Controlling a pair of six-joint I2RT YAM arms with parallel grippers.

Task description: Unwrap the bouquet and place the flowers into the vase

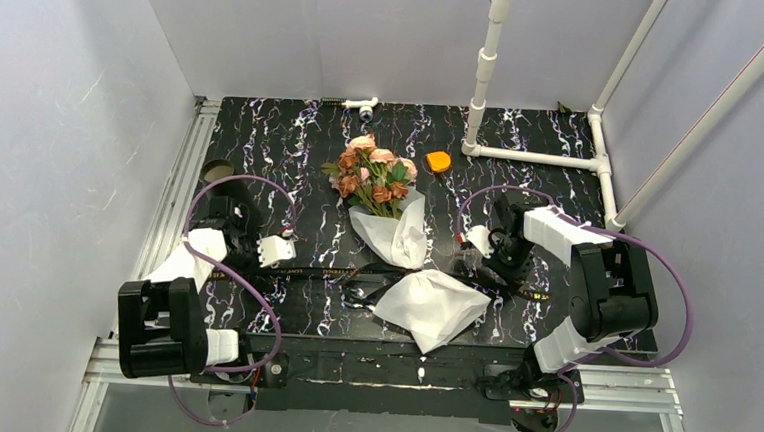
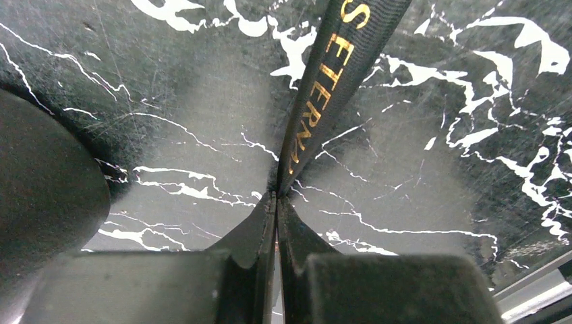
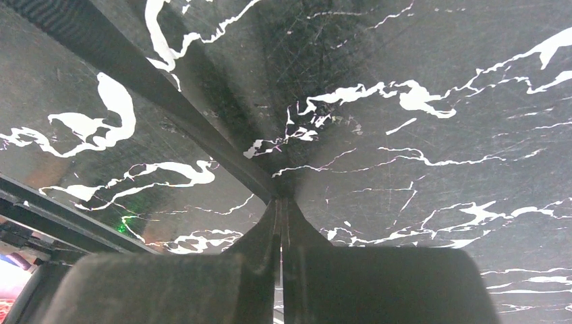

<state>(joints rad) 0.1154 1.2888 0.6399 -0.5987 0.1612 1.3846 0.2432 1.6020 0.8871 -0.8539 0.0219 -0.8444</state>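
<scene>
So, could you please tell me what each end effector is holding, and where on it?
Both are shut on the black lettered ribbon: the left end effector pinches its left stretch, the right end effector its right stretch.

Lab test cell, white walls (image 1: 64, 106), aluminium rails (image 1: 171, 198)

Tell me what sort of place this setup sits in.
Probably a lab test cell for robot recordings, not a home: plain white panel walls box in a black marbled table, with a white pipe frame and aluminium rail alongside.
</scene>
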